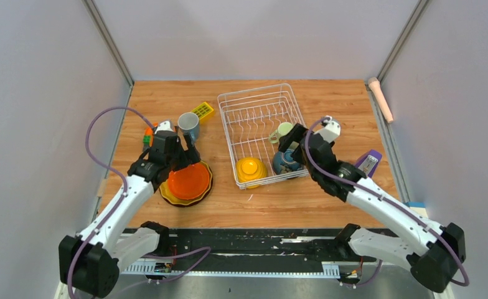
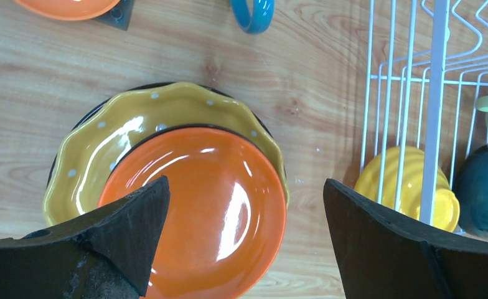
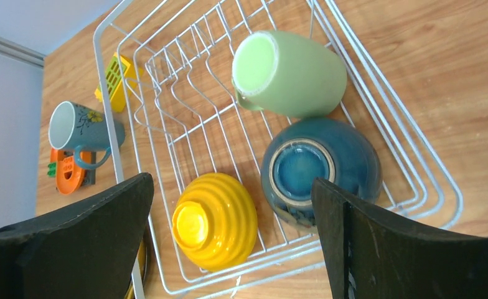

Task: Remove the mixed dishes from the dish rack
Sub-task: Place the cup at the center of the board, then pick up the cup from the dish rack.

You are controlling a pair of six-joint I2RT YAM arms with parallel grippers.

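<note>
The white dish rack (image 1: 254, 88) stands at the middle back of the table. Inside it a yellow bowl (image 1: 251, 170) and a dark bowl (image 1: 286, 162) lie upside down, and a pale green mug (image 1: 283, 131) lies on its side. Left of the rack sit a stack of plates, orange plate (image 2: 210, 205) on yellow plate (image 2: 104, 137) on a dark one, and a blue mug (image 1: 189, 124). My left gripper (image 2: 244, 182) hangs open and empty above the orange plate. My right gripper (image 3: 232, 180) hovers open over the rack (image 3: 416, 156), above the green mug and dark bowl (image 3: 319, 168).
A small yellow studded brick (image 1: 203, 111) lies behind the blue mug, and an orange round gadget (image 1: 147, 136) lies left of it. A purple object (image 1: 369, 163) sits by my right arm. A pink roll (image 1: 381, 99) leans at the right wall. Grey walls close three sides.
</note>
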